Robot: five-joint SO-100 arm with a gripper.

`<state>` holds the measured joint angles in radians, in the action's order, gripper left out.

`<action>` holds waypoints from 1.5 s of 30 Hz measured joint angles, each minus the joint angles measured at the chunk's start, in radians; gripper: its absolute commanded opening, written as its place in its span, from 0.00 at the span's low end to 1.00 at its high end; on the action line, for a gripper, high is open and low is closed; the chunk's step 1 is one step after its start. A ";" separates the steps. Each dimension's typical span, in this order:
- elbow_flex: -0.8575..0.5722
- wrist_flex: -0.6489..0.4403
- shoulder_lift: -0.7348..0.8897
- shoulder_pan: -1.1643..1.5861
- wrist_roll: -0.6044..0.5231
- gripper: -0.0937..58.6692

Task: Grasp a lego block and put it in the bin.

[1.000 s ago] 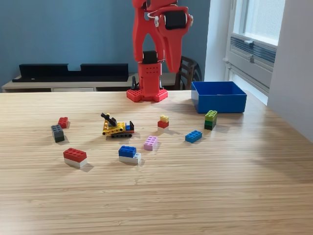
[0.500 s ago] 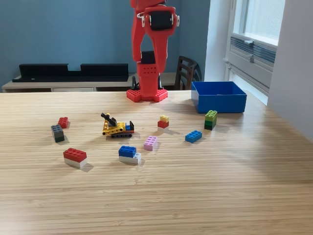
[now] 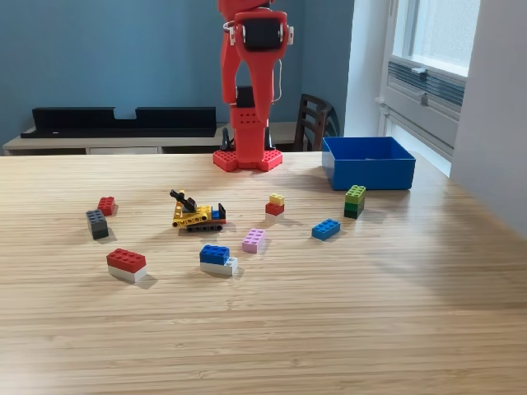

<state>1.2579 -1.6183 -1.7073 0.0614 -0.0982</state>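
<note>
Red arm [image 3: 249,90] stands tall at the back of the counter [image 3: 329,313], blocks untouched.
The claw is not clearly visible up there, so I cannot tell whether it is spread or pressed together. The blue bin [image 3: 368,163] sits at the exterior view's right, with a green block [image 3: 355,201] just before it and a blue block [image 3: 326,229] nearer.

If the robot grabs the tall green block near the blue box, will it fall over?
The green block is a narrow stack standing upright, so a sideways nudge would probably tip it. It looks like hard plastic, likely stiff and light. Its smooth sides may slip.
</note>
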 measured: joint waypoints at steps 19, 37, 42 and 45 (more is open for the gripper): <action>0.061 0.000 0.000 0.034 0.084 0.08; 0.167 0.052 0.000 0.341 0.179 0.38; 0.247 0.115 0.000 0.393 0.244 0.43; 0.253 0.130 0.020 0.411 0.275 0.45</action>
<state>1.5110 -1.4880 -1.6874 0.4725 0.1764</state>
